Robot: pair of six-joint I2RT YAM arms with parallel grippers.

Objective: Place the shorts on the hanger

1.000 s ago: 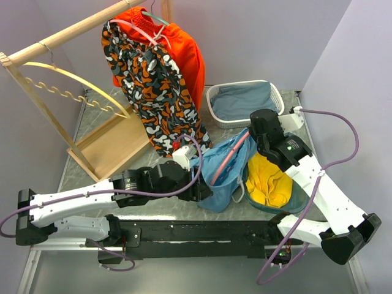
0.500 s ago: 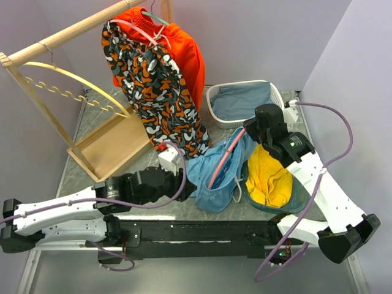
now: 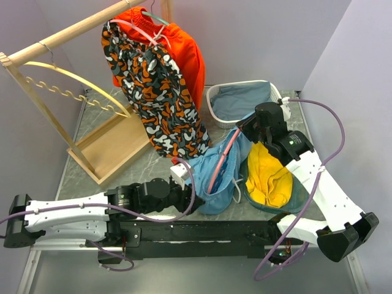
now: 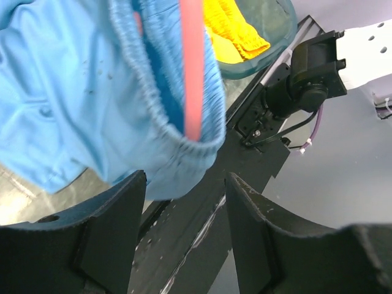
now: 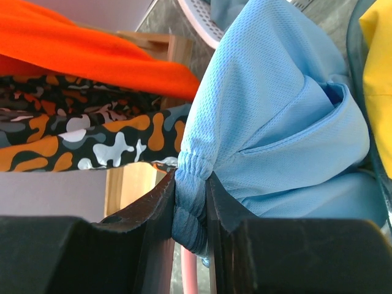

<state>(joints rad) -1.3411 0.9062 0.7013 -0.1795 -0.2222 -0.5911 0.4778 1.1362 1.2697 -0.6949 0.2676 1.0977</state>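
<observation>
White basket — grey-blue cloth in it

Crumpled sky-blue shorts, waistband gathered, drape over the thin pink hanger slanting through them.

Two robot arms, the left arm and the right arm, share one table. Four hangers are in the room: one pink hanger down among the laundry, plus a second pink hanger, one yellow hanger and one teal hanger on the single wooden rack. There are five pieces of clothing: sky-blue shorts, camouflage shorts, an orange garment, a yellow garment and a grey-blue cloth. There is one white basket.
</observation>
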